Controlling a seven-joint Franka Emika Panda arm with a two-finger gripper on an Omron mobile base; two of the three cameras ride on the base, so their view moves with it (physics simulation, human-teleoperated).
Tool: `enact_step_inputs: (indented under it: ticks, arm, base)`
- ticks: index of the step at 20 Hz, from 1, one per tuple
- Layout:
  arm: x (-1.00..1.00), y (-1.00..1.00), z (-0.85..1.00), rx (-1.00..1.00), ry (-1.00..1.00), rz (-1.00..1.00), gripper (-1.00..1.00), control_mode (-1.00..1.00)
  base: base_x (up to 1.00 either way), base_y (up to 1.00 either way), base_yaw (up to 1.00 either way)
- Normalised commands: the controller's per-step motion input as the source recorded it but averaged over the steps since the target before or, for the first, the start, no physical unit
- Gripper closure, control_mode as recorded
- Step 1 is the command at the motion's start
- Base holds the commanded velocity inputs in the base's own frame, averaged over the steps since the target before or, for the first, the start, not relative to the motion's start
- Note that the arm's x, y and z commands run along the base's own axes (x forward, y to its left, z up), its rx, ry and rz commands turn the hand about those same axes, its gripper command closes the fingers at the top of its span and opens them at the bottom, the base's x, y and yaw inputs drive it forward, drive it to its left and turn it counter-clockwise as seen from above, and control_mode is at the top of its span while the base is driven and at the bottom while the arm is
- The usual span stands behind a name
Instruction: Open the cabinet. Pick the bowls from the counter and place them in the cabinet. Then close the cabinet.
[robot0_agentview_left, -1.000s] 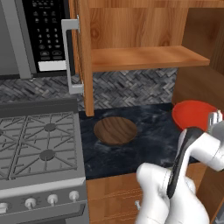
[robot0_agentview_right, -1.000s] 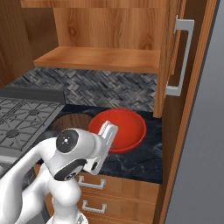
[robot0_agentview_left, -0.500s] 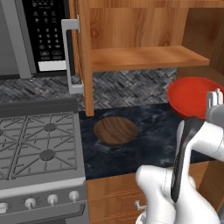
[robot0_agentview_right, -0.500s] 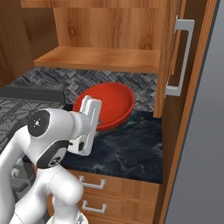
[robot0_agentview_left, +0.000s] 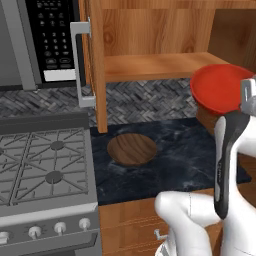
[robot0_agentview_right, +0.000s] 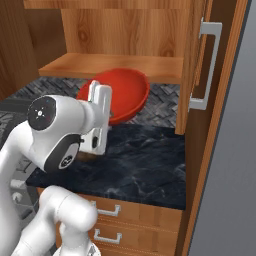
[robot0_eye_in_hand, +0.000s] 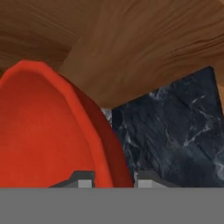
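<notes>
Pinching the red bowl's (robot0_agentview_right: 122, 95) rim, the fingers (robot0_eye_in_hand: 109, 180) have raised it higher.

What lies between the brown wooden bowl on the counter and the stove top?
Only a bare strip of the dark marbled counter separates the wooden bowl from the stove top, as the left base view shows.

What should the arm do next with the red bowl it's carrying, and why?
Probably carry it up and forward over the shelf. The gripper is shut on the red bowl's rim, and the bowl hangs tilted above the counter, about level with the shelf's front edge. The cabinet is open, and the wooden bowl waits on the counter.
</notes>
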Motion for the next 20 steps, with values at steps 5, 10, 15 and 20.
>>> enact_step_inputs:
  ticks: [5,10,15,20]
  arm:
    - [0.17,0.02,0.71,0.00,0.01,0.15,1.00,-1.00]
    - [0.36,0.11,0.40,-0.02,0.00,0.05,1.00,-1.00]
    - [0.39,0.22,0.27,-0.09,0.07,0.00,1.00,-1.00]
    - [0.34,0.09,0.13,-0.04,0.02,-0.01,1.00,-1.00]
  base:
    - [0.00,0.00,0.00]
    - [0.00,0.00,0.00]
    - [0.00,0.00,0.00]
    - [0.00,0.00,0.00]
